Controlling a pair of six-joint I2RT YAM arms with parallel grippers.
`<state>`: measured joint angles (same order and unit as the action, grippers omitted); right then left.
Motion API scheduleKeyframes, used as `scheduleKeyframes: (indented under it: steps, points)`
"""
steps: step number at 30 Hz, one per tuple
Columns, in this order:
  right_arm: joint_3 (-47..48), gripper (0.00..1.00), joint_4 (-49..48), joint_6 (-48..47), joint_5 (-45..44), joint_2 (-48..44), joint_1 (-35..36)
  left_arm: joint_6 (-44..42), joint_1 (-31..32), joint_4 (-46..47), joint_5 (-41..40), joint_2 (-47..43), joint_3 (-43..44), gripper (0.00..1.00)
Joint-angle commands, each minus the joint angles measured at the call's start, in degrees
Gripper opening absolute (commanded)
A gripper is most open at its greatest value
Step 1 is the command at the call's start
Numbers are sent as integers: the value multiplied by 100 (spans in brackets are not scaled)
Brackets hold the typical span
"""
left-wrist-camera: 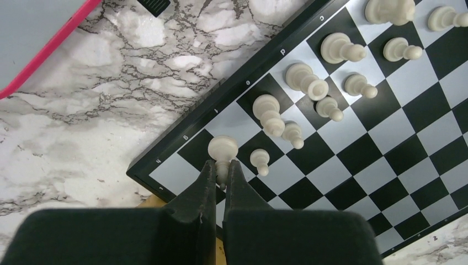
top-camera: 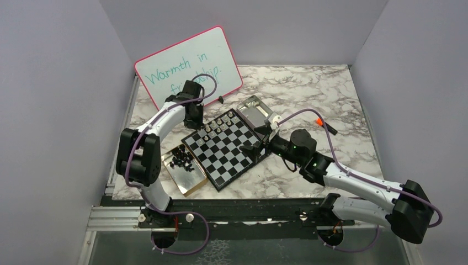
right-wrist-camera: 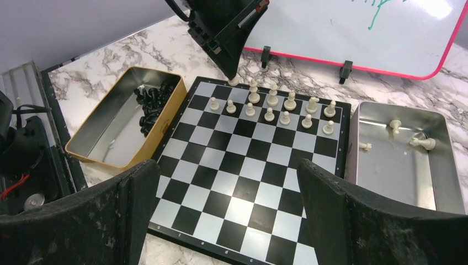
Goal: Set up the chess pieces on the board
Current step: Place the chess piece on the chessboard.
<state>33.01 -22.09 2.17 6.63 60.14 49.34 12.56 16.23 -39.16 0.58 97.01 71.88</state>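
Gold tin (right-wrist-camera: 88, 144) of black pieces (right-wrist-camera: 149, 107) at 9 o'clock of board (right-wrist-camera: 243, 182); left gripper (left-wrist-camera: 221, 168) closed on white piece (left-wrist-camera: 222, 149) in back row near 11 o'clock corner; other white pieces (right-wrist-camera: 276, 107) in two rows at 12; silver tin (right-wrist-camera: 386, 176) at 3 holds three spare white pieces (right-wrist-camera: 422, 142); right gripper (right-wrist-camera: 229, 168) wide open over 6 o'clock edge

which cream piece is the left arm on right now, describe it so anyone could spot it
On the chessboard, find the edge nearest the pink-rimmed whiteboard, where cream pieces stand in two rows. Take the outer row's end piece, on the gold tin's side. It alone is pinched between the left arm's black jaws.
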Motion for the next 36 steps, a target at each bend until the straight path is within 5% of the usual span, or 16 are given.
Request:
scheduleKeyframes:
  steps: [1,36]
  points:
    - [-97,100,55,-95,-310,-153,32,-85,-14,-96,-15,232,275,0]
    - [-139,100,40,-138,-636,-240,31,-91,11,-101,348,666,359,7]
